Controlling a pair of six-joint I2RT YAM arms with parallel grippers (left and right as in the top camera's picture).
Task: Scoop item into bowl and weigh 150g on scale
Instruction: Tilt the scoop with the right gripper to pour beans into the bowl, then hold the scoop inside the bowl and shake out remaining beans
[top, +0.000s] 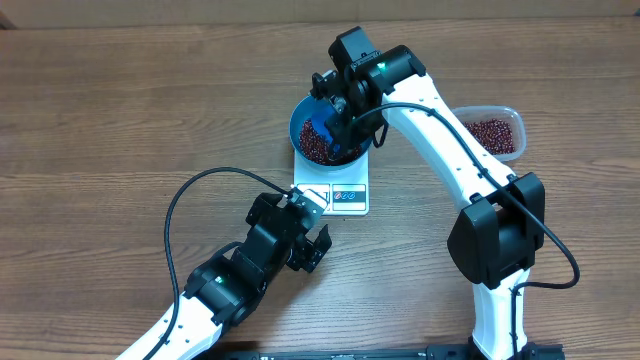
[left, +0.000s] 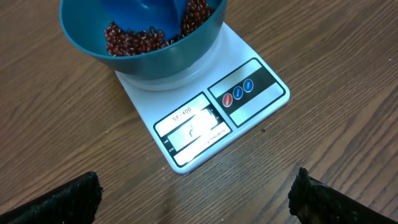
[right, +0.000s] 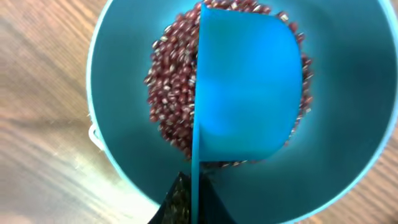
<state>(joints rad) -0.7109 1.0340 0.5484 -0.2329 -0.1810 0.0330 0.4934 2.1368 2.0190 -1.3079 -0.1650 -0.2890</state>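
The teal bowl (top: 300, 128) stands on the white scale (top: 346, 197), and a heap of red-brown beans (top: 318, 148) lies in it. My right gripper (top: 337, 112) hangs over the bowl, shut on the handle of a small blue scoop (top: 322, 130). In the right wrist view the right gripper (right: 194, 202) pinches the thin handle, and the scoop (right: 249, 93) is tipped on its side above the beans (right: 171, 93) inside the bowl (right: 348, 124). My left gripper (top: 318, 225) is open on the near side of the scale. The left wrist view shows the left gripper (left: 194, 186) empty, the scale (left: 249, 112) and bowl (left: 155, 62) ahead.
A clear plastic tub (top: 505, 113) holding more beans stands at the right, beyond the right arm. The scale's display and buttons (left: 238, 93) face the left gripper. Black cables loop over the wooden table on both sides.
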